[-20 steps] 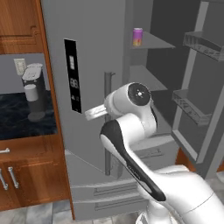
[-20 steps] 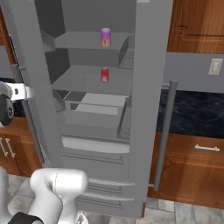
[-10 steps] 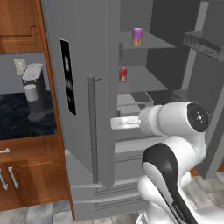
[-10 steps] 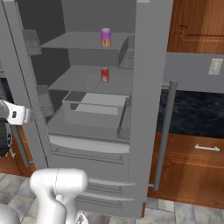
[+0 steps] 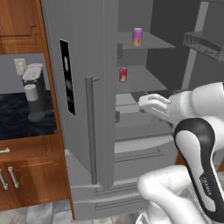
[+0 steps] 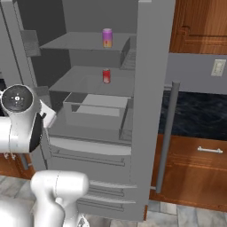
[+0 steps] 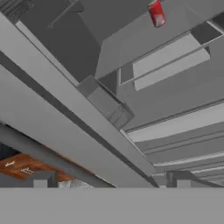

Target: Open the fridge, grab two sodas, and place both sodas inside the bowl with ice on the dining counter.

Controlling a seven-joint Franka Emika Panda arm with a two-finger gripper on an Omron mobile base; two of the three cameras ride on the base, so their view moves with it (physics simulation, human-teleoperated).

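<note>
Inside the fridge, whose right door stands swung wide while the left door with the black display panel is only partly open, the two sodas wait on separate shelves: the purple-and-orange can on the upper shelf and the red can on the shelf below, above the clear drawer. The gripper hangs in front of the open compartment at about drawer height, and its jaws are spread wide and grasping nothing.

To reach well, the hand probably should rise to the red can's shelf, level itself and go straight in, staying off the left door's edge and bar handle, which cross the hand view diagonally. The jaws should straddle the can at mid-height before they close, so it is not tipped backwards.

Relative to the jaws, the red can sits well apart, high and to the right in the hand view, deeper in the fridge; the purple-and-orange can stands higher again.
</note>
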